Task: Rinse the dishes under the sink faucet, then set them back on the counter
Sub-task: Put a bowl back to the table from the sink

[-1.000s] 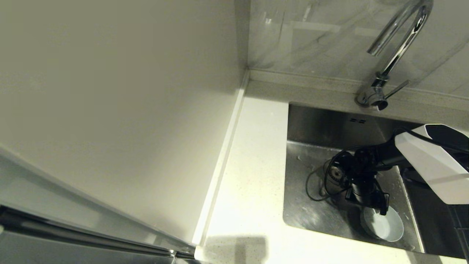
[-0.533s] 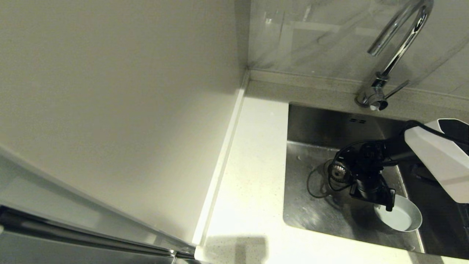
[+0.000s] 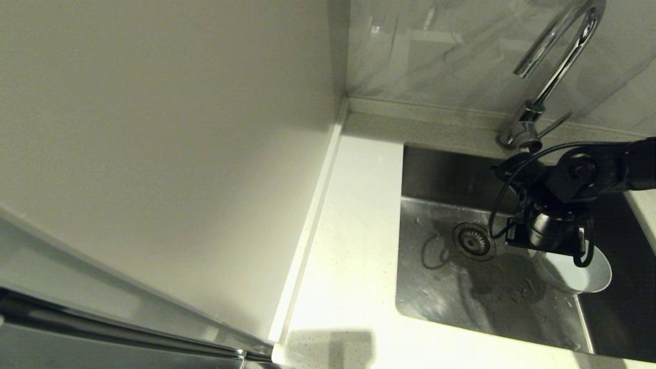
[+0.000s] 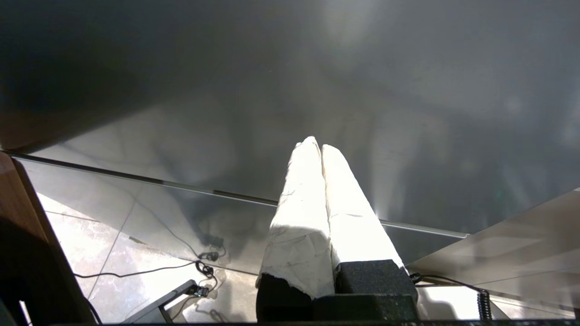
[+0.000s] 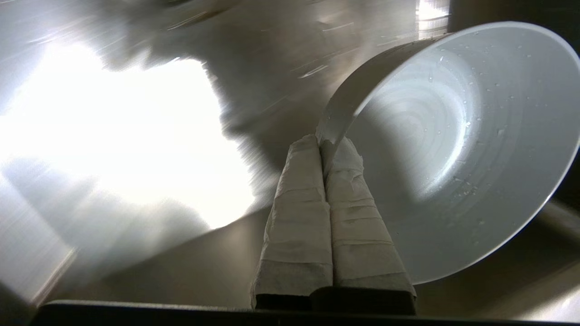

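One bowl [image 3: 584,271] is in play: my right gripper [image 5: 327,141] has its taped fingers pinched tight on the rim, holding it tilted and clear of the floor of the sink [image 3: 441,287], near the right wall. I judge this the rinse step, so next I must carry it under the spout of the faucet [image 3: 556,51] without loosening the pinch. My left gripper [image 4: 317,147] sits parked away from the counter [image 3: 353,246], fingers pressed together on nothing.

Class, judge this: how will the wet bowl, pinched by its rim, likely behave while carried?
The bowl looks rigid and glazed, so probably breakable if dropped. Droplets on it suggest it is slippery. The right tool pinches only its rim, so it may swing or tilt.
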